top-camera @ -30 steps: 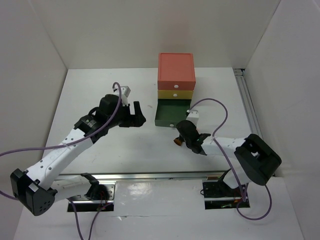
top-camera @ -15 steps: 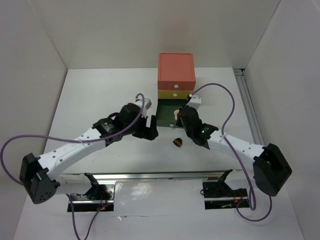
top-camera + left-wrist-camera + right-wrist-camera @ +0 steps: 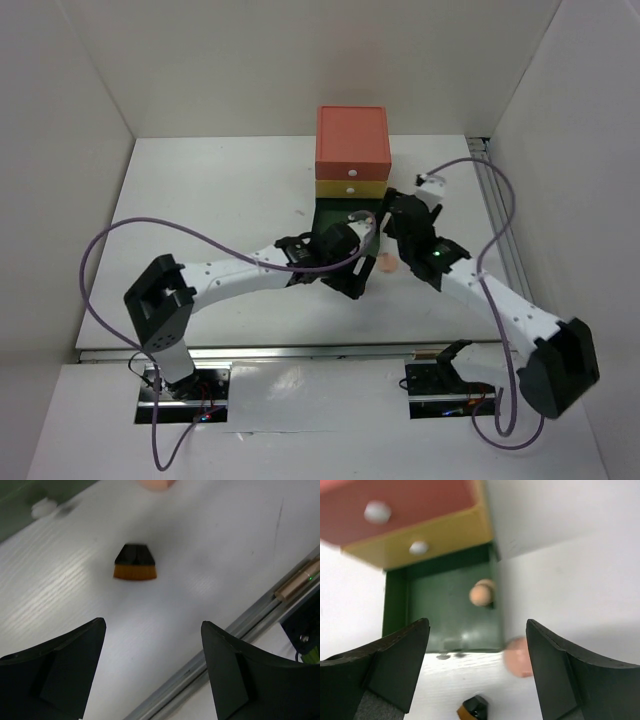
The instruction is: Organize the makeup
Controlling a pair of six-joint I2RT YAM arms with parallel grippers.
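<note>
Left gripper, spread wide, is now brought over the brush for pickup; right gripper is held open-fingered above green drawer.

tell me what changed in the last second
The left gripper swung right and now hangs open over the brush. The right gripper rose and moved back over the green drawer, open. One peach sponge now lies in that drawer, another on the table beside it. Brush and drawer box stayed put.
</note>
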